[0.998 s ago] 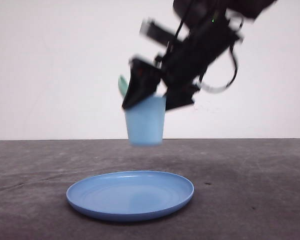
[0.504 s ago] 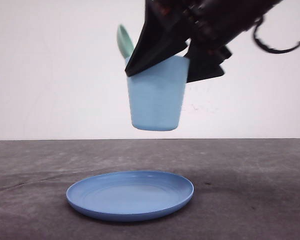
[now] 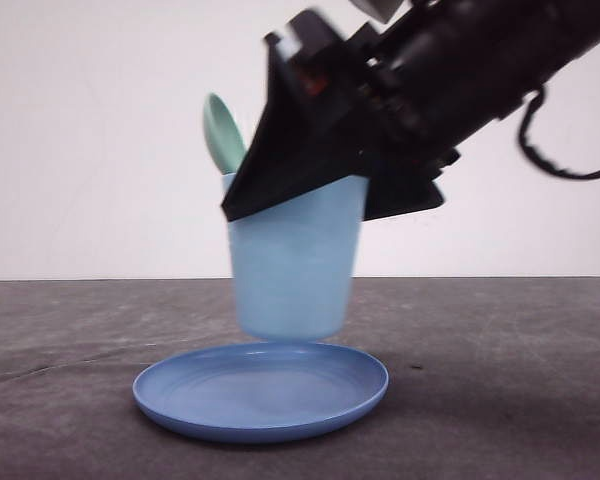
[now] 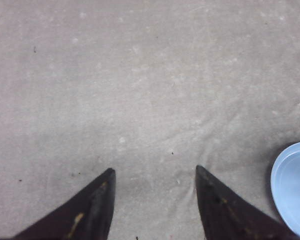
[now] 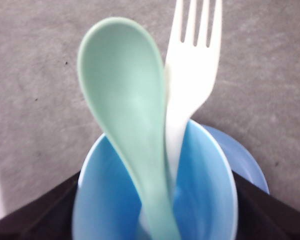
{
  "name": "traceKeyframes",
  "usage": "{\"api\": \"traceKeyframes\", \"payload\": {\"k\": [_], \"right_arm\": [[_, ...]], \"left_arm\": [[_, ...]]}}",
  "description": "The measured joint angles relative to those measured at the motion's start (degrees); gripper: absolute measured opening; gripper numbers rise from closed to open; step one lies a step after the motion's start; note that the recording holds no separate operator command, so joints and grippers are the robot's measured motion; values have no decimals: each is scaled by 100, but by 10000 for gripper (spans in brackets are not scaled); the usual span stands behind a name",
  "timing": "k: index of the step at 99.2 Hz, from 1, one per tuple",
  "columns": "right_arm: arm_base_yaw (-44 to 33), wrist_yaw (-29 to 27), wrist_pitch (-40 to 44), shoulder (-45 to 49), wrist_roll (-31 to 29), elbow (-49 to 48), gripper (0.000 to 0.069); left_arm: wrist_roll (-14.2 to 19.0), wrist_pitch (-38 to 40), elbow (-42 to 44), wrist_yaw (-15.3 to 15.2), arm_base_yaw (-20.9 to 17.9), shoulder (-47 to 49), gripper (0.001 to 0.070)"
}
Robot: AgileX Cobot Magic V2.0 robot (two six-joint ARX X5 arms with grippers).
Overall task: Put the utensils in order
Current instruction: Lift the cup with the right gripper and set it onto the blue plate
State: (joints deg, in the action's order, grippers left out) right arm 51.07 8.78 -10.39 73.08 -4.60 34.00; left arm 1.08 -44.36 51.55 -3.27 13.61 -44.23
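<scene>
Down comes the light blue cup (image 3: 293, 262) from where it hung half a second ago, and now its base sits just above the round blue plate (image 3: 180, 392) in the front view, lower and nearer the camera than before, with a thin gap between cup and plate that I cannot be sure of. Right gripper (image 3: 325, 195) is clamped on the cup at its rim, one dark finger down each side, the arm slanting in from the upper right and blurred with motion. Poking above the rim on the left is the mint-green spoon (image 3: 221, 132), bowl up. Over to the right wrist view: the spoon (image 5: 126, 115) stands handle-down inside the cup (image 5: 206, 190), and the white fork (image 5: 190, 85) stands right beside it, tines up, the two touching along their length, both leaning against the cup's far wall. A slice of the plate (image 5: 247, 162) peeks out beneath the cup there, and the dark fingers (image 5: 35, 215) hug the cup on both sides. Meanwhile the left gripper (image 4: 155, 172) hangs over bare grey table (image 4: 140, 75), its two pointed fingers spread apart with nothing between them, and the edge of the plate (image 4: 292, 187) shows just off to one side.
</scene>
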Motion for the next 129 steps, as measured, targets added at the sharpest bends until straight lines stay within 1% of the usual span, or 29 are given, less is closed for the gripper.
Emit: {"api": "traceKeyframes", "payload": {"k": [9, 28, 37, 49, 69, 74, 85, 95, 109, 119, 129], "right_arm": [[0, -37, -404, 293, -2, 0, 463], [-4, -455, -1032, 881, -13, 0, 463], [-2, -455, -1226, 1119, -15, 0, 463], [-2, -442, -1303, 1325, -24, 2, 463], [20, -446, -1300, 1327, -24, 2, 465], [20, -446, -1300, 1327, -24, 2, 488], [22, -442, -1285, 1327, -37, 2, 582], [15, -437, -1172, 1318, -63, 2, 624], [-61, -433, -743, 1045, -133, 2, 636], [-157, -433, -219, 702, -149, 2, 636], [-289, -428, 601, 341, -149, 2, 636]], "left_arm": [[0, 0, 0, -2, 2, 0, 304], [0, -2, 0, 0, 2, 0, 304], [0, 0, 0, 0, 0, 0, 304], [0, 0, 0, 0, 0, 0, 304], [-2, 0, 0, -2, 0, 0, 304], [-2, 0, 0, 0, 0, 0, 304], [-2, 0, 0, 0, 2, 0, 304], [-2, 0, 0, 0, 0, 0, 304], [-2, 2, 0, 0, 0, 0, 304], [-2, 0, 0, 0, 0, 0, 304], [-2, 0, 0, 0, 0, 0, 304]]}}
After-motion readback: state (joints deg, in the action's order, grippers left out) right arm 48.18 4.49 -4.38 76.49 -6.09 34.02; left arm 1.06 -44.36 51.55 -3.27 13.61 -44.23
